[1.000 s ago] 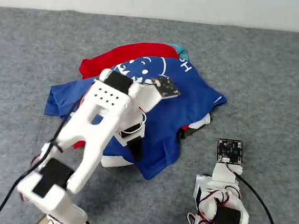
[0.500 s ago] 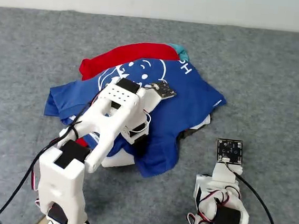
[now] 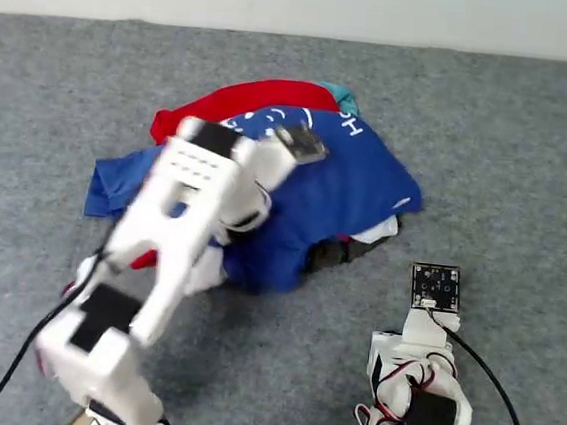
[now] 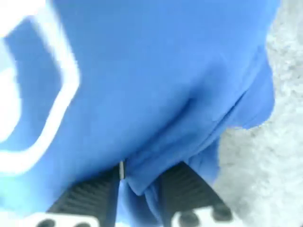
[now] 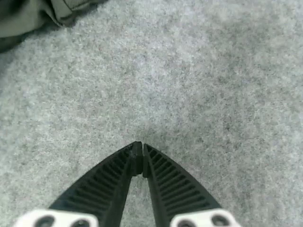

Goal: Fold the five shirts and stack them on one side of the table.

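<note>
Left gripper first, from its own wrist view: the two black ribbed fingers are pinched together on a bunched fold of the blue shirt, which rises between them and spreads over most of what the camera sees. Thick white print runs across that cloth on one side, and on the other the shirt's hem ends over the grey table.

From the right wrist view, the right gripper has its fingers pressed together at the tips with nothing between them (only a thin dark seam shows where they meet). It hangs above the bare grey table. An edge of olive-grey cloth lies well apart from the tips, in one corner.

From the high view, the shirts sit in one loose, unfolded heap near the middle of the table. The blue shirt lies on top, crumpled and drawn into a ridge. A red shirt pokes out along the far side, with a scrap of teal cloth touching it. A dark garment with white on it peeks out from under the near edge of the blue one. The left arm stretches over the heap, covering part of it; the right arm is drawn back at the near edge, just short of the pile.
</note>
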### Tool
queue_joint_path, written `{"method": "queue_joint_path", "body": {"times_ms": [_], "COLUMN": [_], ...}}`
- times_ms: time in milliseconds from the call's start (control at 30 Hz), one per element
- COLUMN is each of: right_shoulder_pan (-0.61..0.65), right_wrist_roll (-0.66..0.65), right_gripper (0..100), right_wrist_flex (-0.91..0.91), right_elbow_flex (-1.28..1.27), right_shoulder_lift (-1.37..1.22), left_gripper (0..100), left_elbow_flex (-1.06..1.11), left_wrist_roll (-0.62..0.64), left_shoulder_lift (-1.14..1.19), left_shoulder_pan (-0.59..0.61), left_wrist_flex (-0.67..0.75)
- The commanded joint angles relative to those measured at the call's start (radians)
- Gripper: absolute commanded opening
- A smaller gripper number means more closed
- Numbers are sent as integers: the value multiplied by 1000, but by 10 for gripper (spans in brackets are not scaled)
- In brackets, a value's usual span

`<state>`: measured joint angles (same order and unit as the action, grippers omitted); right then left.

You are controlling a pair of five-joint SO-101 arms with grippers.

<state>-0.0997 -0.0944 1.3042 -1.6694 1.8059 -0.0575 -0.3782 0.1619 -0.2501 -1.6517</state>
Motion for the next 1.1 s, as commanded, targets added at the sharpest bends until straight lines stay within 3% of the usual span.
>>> {"method": "queue_joint_path", "body": {"times_ms": [0,333,700,867,1067], "right_shoulder_pan": [-4,-4,-4,-4,-4], "right_wrist_roll": [-6,-6,-6,-6,-6], "right_gripper": [9,9,9,9,9], "right_wrist_flex": [5,5,5,5,5], "right_elbow_flex": [-14,-14,-14,-14,-14], "right_shoulder_lift": [10,10,10,10,10], "left_gripper": [4,4,4,4,5], "left_elbow_flex": [-56,-65,-59,-21,94], "left_wrist_roll": [-12,-15,-26,-58,-60], "left_shoulder_lift": [-233,-516,-580,-580,-580], "left_shoulder_pan": [107,545,1157,1316,1399], "left_wrist_flex": [-15,44,333,431,565]}}
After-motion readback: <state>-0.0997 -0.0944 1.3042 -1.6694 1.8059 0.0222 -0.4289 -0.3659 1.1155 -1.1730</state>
